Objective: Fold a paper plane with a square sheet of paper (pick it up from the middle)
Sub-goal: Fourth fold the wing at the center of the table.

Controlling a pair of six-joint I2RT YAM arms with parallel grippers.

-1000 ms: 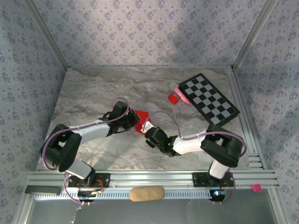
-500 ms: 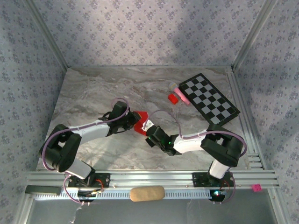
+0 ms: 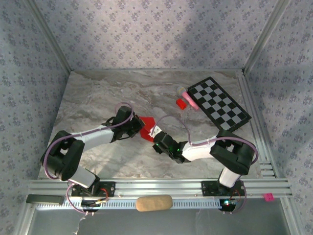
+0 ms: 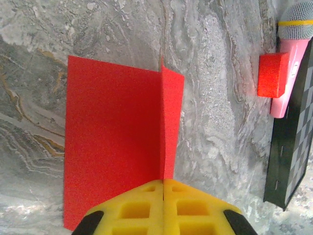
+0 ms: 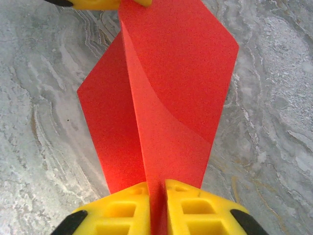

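Observation:
The square sheet of paper (image 3: 147, 126) is bright red and lies mid-table, pinched up into a standing ridge between my two grippers. In the left wrist view the paper (image 4: 112, 142) spreads flat to the left, with a narrow upright flap right of the crease. My left gripper (image 4: 163, 181) is shut on the near end of that crease. In the right wrist view the paper (image 5: 171, 88) rises as a folded ridge. My right gripper (image 5: 155, 183) has its jaws close on both sides of that ridge. The left gripper's yellow fingertips (image 5: 98, 4) hold the far end.
A small red block (image 3: 181, 103) and a pink microphone (image 3: 190, 99) lie at the back right beside a black-and-white checkerboard (image 3: 218, 104). A tan oblong object (image 3: 154, 202) rests on the front rail. Metal frame rails border the marble table.
The red sheet has kept nearly the same shape between the grippers. The right gripper has stayed in place.

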